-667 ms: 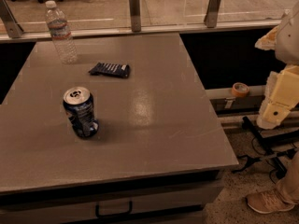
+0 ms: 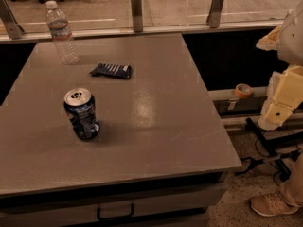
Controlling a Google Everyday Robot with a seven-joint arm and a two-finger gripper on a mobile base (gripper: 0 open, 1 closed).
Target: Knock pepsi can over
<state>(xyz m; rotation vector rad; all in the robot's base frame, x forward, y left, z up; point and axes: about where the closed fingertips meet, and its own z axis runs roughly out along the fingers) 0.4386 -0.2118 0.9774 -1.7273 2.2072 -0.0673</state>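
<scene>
The pepsi can (image 2: 81, 113) is dark blue with a silver top and pull tab. It stands upright on the left part of the grey table (image 2: 156, 126). My gripper (image 2: 279, 110) is on the cream-coloured arm at the right edge of the camera view. It hangs beside the table, off its right side and far from the can. Nothing touches the can.
A clear plastic water bottle (image 2: 61, 32) stands at the table's far left corner. A flat dark blue snack wrapper (image 2: 111, 70) lies behind the can. A glass railing (image 2: 136, 8) runs along the far edge. To the right are a tape roll (image 2: 243, 90), floor cables and a person's shoe (image 2: 270, 205).
</scene>
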